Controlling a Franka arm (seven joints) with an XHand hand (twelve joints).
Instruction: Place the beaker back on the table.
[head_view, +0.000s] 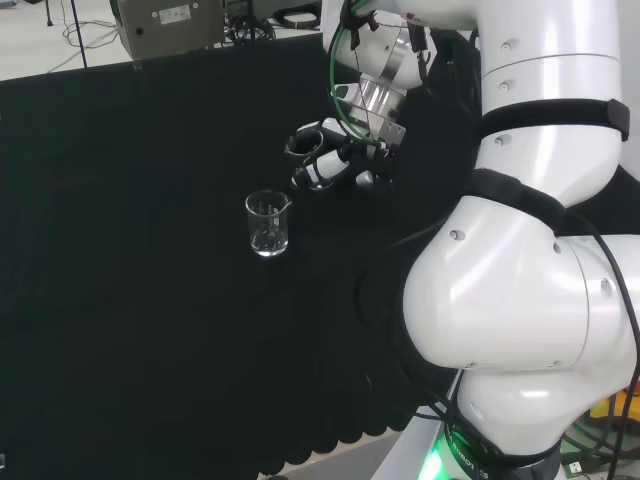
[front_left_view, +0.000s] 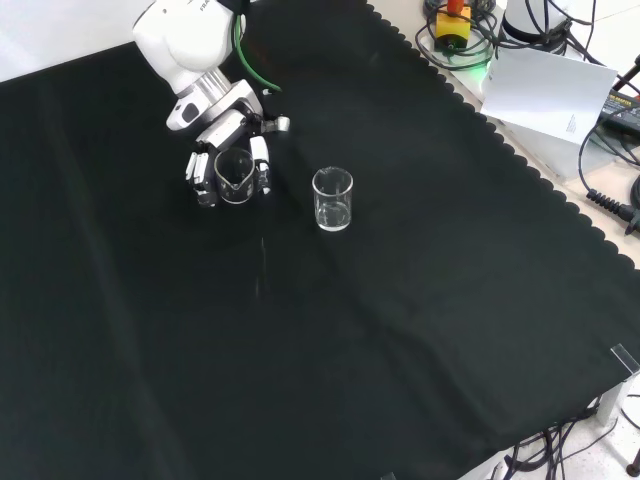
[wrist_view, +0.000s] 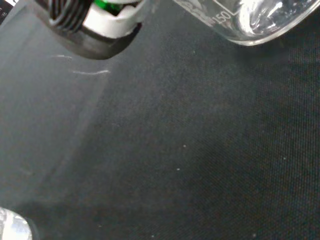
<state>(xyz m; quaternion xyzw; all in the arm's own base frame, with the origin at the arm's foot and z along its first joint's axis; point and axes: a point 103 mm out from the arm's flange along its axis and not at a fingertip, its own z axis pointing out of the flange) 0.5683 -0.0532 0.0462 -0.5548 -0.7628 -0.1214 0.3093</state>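
In the front view the black and white hand (front_left_view: 228, 165) hangs just above the cloth, its fingers curled round a clear glass beaker (front_left_view: 236, 172). The head view has the hand (head_view: 335, 165) left of the white arm, with the held beaker's rim (head_view: 303, 146) showing between the fingers. Close in the wrist view are the held beaker's base (wrist_view: 250, 20) and one finger (wrist_view: 95, 27), over black cloth. A second clear beaker (front_left_view: 332, 198) stands upright on the cloth, right of the hand in the front view; in the head view this beaker (head_view: 268, 223) is left of and nearer than the hand.
Black cloth (front_left_view: 380, 340) covers the bench, with a scalloped edge (front_left_view: 520, 160) at the front view's right. Cables and a white sheet (front_left_view: 550, 90) lie beyond that edge. A grey box (head_view: 170, 25) stands behind the cloth in the head view. The arm's white links (head_view: 520, 260) rise at the right.
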